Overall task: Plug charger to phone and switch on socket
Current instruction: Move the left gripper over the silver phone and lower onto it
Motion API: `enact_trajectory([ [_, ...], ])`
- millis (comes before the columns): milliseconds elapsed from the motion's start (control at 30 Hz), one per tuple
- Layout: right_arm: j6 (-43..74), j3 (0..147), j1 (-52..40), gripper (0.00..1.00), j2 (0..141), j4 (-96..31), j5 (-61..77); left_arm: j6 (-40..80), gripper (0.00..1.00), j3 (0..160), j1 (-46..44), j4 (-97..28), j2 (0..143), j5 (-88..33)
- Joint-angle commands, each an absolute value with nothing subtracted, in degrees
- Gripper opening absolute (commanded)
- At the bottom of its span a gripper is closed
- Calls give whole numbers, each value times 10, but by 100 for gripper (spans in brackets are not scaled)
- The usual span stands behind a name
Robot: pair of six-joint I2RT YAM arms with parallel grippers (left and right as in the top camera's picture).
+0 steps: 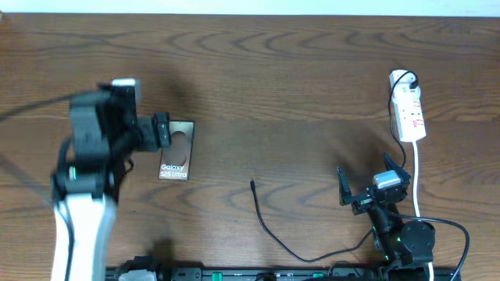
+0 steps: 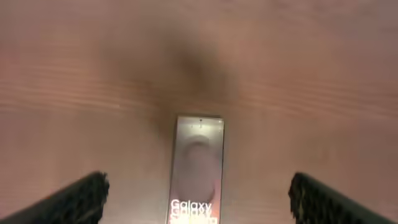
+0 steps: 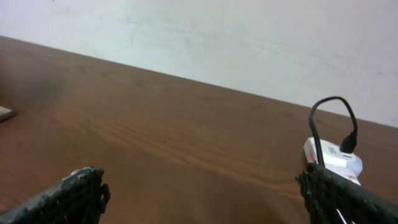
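The phone [image 1: 176, 152] lies flat on the wooden table, its "Galaxy S25 Ultra" text facing up. My left gripper [image 1: 165, 133] hovers open at the phone's left edge. In the blurred left wrist view the phone [image 2: 198, 168] lies lengthwise between the wide-apart fingers [image 2: 74, 200]. The charger [image 1: 269, 230] is a thin black cable on the table, its plug tip [image 1: 252, 184] free at mid-table. The white socket [image 1: 408, 105] sits at the far right, with a black lead plugged in at its top [image 3: 344, 144]. My right gripper [image 1: 369, 179] stands open and empty below the socket [image 3: 333, 157].
The socket's white cord [image 1: 416, 176] runs down the right side past my right arm. The black cable curves toward the front edge [image 1: 312, 257]. A pale wall [image 3: 249, 43] rises behind the table's far edge.
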State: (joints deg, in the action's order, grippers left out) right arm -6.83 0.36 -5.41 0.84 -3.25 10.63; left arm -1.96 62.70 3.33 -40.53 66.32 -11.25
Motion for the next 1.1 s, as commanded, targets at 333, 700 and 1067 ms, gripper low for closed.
enact_trajectory([
  [333,-60,3,-52,99,5,-35,104,-27,93,742,36,-495,898,-115],
  [700,-60,3,-52,99,5,-35,104,-23,98,740,34,-527,906,-116],
  [1067,-60,3,-52,99,5,-35,104,-23,98,703,-1,-531,906,-103],
])
